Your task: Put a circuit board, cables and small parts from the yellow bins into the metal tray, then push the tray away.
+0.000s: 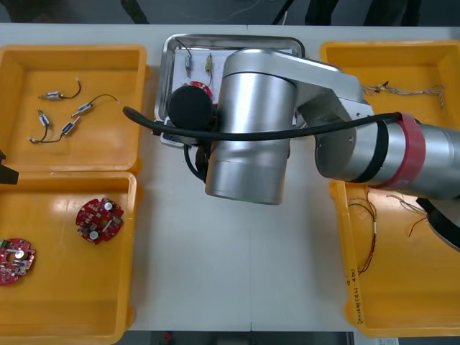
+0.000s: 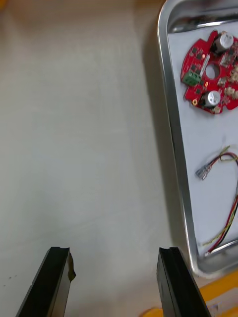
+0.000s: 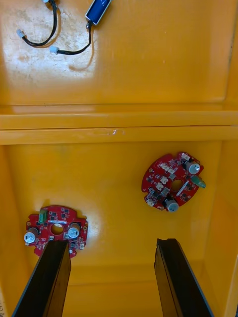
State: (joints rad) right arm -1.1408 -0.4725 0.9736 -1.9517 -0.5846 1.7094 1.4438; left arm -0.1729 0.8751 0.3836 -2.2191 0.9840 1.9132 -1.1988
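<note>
My right arm point(image 1: 251, 129) lies across the middle of the counter point(image 1: 237, 273), reaching in from the right side over the metal tray point(image 1: 176, 72), which sits at the far side between the bins. The right tool point(image 2: 114, 251) is wide open with nothing between its fingers. It hangs over bare counter just beside the tray's long rim (outside it, not over the white inside).

In the tray a red circuit board point(image 2: 210, 72) lies flat. A red and yellow cable point(image 2: 225, 198) lies apart from it, curling toward the tray corner next to a yellow bin's edge. From the front view I also make out two small metal parts point(image 1: 188, 66) with short leads at the tray's far end.

The left tool point(image 3: 111, 242) is spread wide too, and empty. It hovers over the near left bin point(image 3: 119, 277), which holds two boards. The second board point(image 3: 171, 182) lies beyond the fingers, clear of them. The other board point(image 3: 55, 230) lies right at one fingertip, and I cannot tell whether they touch.

The far left bin point(image 3: 148, 59) holds small metal parts with black leads point(image 3: 54, 39). Loose cables point(image 1: 370, 237) lie in the right bins point(image 1: 417, 287).
</note>
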